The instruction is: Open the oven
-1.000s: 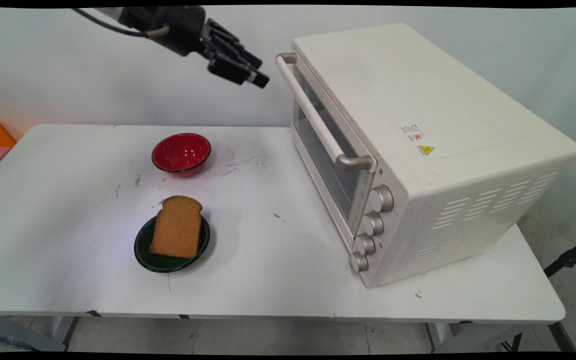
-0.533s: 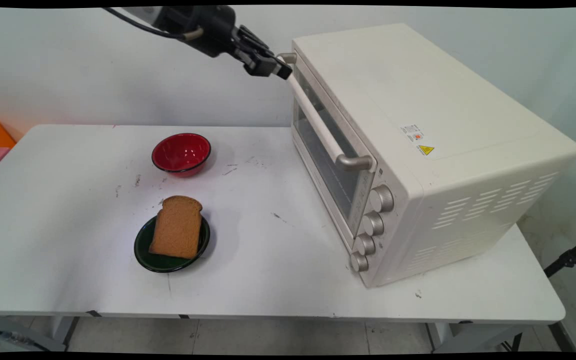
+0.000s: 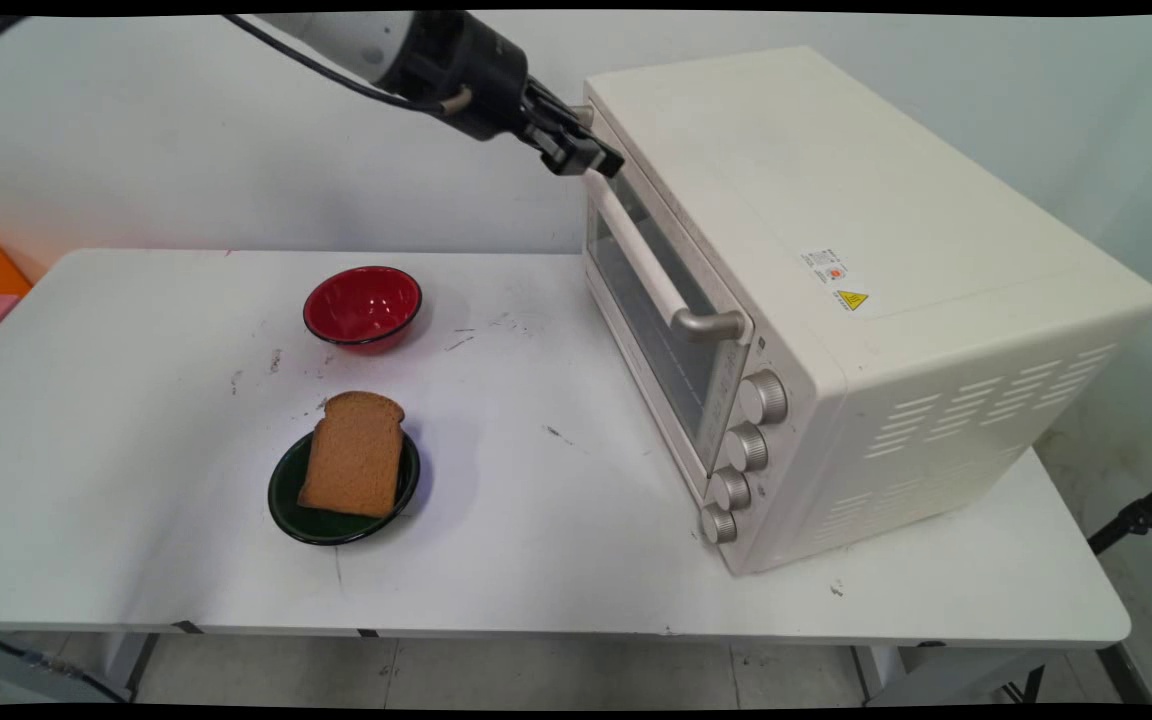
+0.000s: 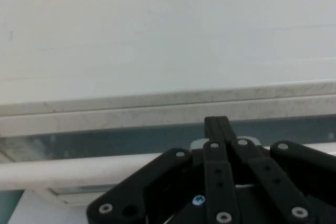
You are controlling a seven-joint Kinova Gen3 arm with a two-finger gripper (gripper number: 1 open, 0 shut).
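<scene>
The black gripper point(image 3: 604, 160), fingers point(image 4: 216, 129) pressed together, touches the top end of the handle point(image 3: 648, 262) of one cream toaster oven point(image 3: 836, 290), right of the frame's centre. The oven has four knobs point(image 3: 762, 397). Left of centre: one red bowl point(image 3: 362, 306) and one bread slice point(image 3: 354, 455) on one dark green plate point(image 3: 286, 500).

Toaster oven point(image 3: 836, 300) blocking table's point(image 3: 556, 560) right half, red bowl point(image 3: 363, 306) and bread plate point(image 3: 336, 500) left of centre, open lane between

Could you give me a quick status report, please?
Pincer shut, at the far end of the oven door handle. Door closed. Bread sits on the green plate.
</scene>
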